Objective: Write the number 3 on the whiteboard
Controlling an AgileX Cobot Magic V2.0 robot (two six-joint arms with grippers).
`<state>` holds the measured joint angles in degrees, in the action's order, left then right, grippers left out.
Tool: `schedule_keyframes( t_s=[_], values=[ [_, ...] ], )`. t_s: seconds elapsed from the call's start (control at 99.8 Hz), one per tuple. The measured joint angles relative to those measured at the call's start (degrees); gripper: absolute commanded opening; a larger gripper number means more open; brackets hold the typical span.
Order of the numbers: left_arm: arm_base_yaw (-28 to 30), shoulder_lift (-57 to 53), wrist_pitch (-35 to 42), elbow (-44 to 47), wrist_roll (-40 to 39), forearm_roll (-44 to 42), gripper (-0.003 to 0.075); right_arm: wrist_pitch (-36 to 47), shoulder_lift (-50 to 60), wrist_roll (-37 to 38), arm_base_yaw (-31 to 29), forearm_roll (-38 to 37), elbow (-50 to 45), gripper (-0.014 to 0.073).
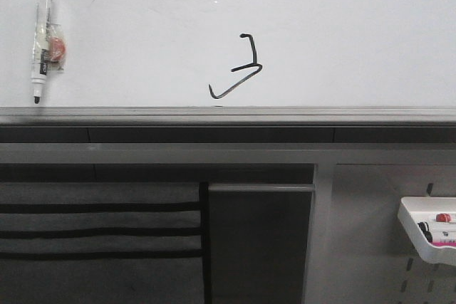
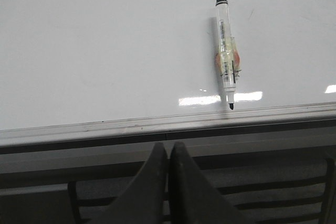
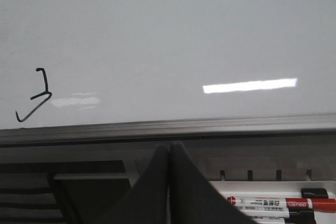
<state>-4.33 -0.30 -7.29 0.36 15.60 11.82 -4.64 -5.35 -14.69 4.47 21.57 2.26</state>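
Front view: crooked number 3 (image 1: 242, 67) sits low-centre on the whiteboard (image 1: 342, 40) just above its grey rail, marker (image 1: 42, 37) stuck at far left (uncapped), left end effector (image 2: 168, 153) and right end effector (image 3: 168, 153) both clenched, empty.

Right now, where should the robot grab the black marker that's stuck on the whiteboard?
Probably by the bare upper barrel just below the cap of the marker. It hangs upright, tip down, against the whiteboard, with a taped lump at mid-barrel. The left end effector could come straight on, fingers either side.
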Motion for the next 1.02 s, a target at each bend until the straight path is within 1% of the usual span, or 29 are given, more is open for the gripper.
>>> schedule_keyframes(
  t_s=[0.12,0.211,0.251,0.281,0.311,0.381,0.431,0.501,0.642,1.022],
  values=[
    [0.0,0.0,0.0,0.0,0.0,0.0,-0.0018,2.6,4.0,0.0,0.0,0.4,-3.3,-0.0074],
    [0.0,0.0,0.1,0.0,0.0,0.0,-0.0018,3.5,5.7,0.3,0.0,0.3,-3.3,-0.0074],
    [0.0,0.0,0.1,0.0,0.0,0.0,-0.0018,3.6,5.9,1.3,0.0,-1.0,-3.3,-0.0074],
    [0.0,0.0,0.1,0.0,0.0,0.0,-0.0018,3.8,5.9,2.9,0.0,-2.9,-3.3,-0.0074],
    [0.0,0.0,0.1,0.0,0.0,0.0,-0.0018,4.1,5.9,5.2,0.0,-6.5,-3.3,-0.0074],
    [0.0,0.0,0.1,0.0,0.0,0.0,-0.0018,5.0,5.9,12.4,0.0,-13.9,-3.3,-0.0074],
    [0.0,0.0,0.1,0.0,0.0,0.0,-0.0018,5.6,5.9,16.6,0.0,-16.9,-3.3,-0.0074],
    [0.0,0.0,0.1,0.0,0.0,0.0,-0.0018,6.5,5.9,19.5,0.0,-19.0,-3.3,-0.0074],
    [0.0,0.0,0.1,0.0,0.0,0.0,-0.0018,7.2,5.9,21.2,0.0,-20.2,-3.3,-0.0074],
    [0.0,0.0,0.1,0.0,0.0,0.0,-0.0018,7.2,5.9,21.6,0.0,-20.3,-3.3,-0.0074]
  ],
)
